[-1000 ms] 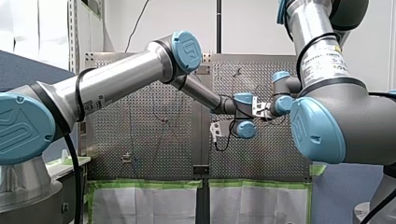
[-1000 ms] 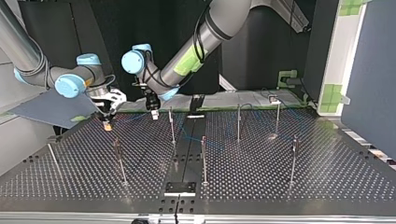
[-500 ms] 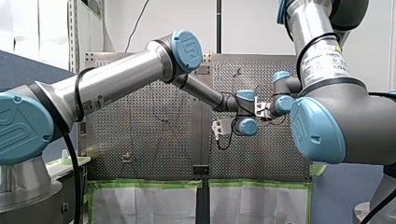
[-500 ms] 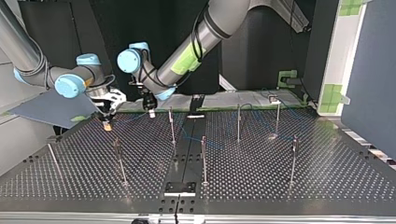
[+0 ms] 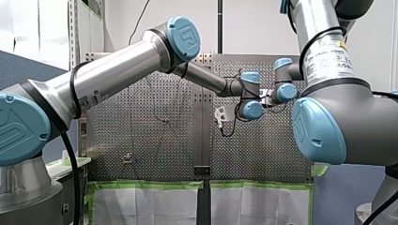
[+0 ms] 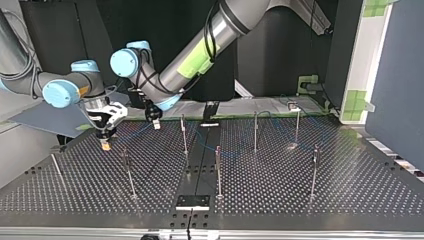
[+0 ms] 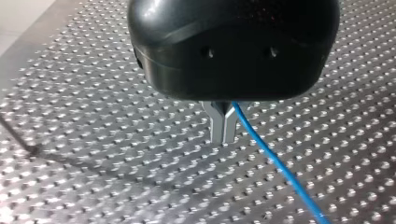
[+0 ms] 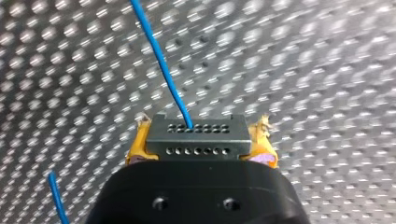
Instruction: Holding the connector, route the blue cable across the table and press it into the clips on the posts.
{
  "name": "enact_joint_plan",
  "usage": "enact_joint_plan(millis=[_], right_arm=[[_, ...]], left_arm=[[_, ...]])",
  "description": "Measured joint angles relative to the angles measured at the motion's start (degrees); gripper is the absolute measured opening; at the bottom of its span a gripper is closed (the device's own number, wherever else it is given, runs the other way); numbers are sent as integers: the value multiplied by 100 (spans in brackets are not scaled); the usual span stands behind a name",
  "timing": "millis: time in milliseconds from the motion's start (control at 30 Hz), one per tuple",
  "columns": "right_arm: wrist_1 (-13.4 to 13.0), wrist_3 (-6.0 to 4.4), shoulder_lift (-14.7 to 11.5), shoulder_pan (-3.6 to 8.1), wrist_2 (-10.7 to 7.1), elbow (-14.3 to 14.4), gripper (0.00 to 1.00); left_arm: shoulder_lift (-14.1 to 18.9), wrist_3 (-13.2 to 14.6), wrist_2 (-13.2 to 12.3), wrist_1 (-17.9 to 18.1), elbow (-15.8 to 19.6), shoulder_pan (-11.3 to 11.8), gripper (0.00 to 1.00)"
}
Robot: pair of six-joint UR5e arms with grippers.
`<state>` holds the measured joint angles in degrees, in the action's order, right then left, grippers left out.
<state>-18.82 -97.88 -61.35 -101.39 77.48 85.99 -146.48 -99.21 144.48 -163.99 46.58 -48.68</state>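
In the right wrist view my right gripper (image 8: 201, 145) is shut, its yellow pads (image 8: 138, 145) clamping the grey connector (image 8: 196, 133). The blue cable (image 8: 159, 56) leaves the connector's face and runs away over the perforated table. In the left wrist view my left gripper (image 7: 223, 127) has its metal fingers pressed together low over the table, with the blue cable (image 7: 275, 163) coming out at their root. In the top view my right gripper (image 6: 105, 144) hangs at the far left and my left gripper (image 6: 154, 119) is just beside it.
Several thin posts stand on the table, among them one post (image 6: 184, 132) close to my left gripper, a post (image 6: 128, 172) nearer the top view's front and another post (image 6: 255, 131) past the middle. A black plate (image 6: 193, 201) sits at the front edge.
My left gripper has shifted toward the top view's left; my right gripper has come a little nearer that camera. My left arm's wrist has risen in the front view.
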Motion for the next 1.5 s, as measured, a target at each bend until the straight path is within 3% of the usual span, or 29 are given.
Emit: enact_joint_plan(millis=[233, 333, 733, 1000, 1333, 1500], right_arm=[[116, -301, -310, -40, -80, -16, 1], [192, -366, -453, -56, -85, -17, 1], [349, -452, -1009, -22, -145, -19, 1], [424, -509, -1157, 2, -184, -72, 1], [411, -764, -1159, 98, -544, -258, 1], [432, -799, -1156, 134, -680, -348, 1]], left_arm=[[310, 97, 55, -203, -2, -77, 0], [430, 172, 57, -221, -4, -97, 0], [923, 530, 42, -175, -85, -18, 0], [995, 765, -138, -202, -394, 105, 0], [990, 803, -614, -199, -145, 366, 0], [988, 831, -770, -121, -122, 465, 0]])
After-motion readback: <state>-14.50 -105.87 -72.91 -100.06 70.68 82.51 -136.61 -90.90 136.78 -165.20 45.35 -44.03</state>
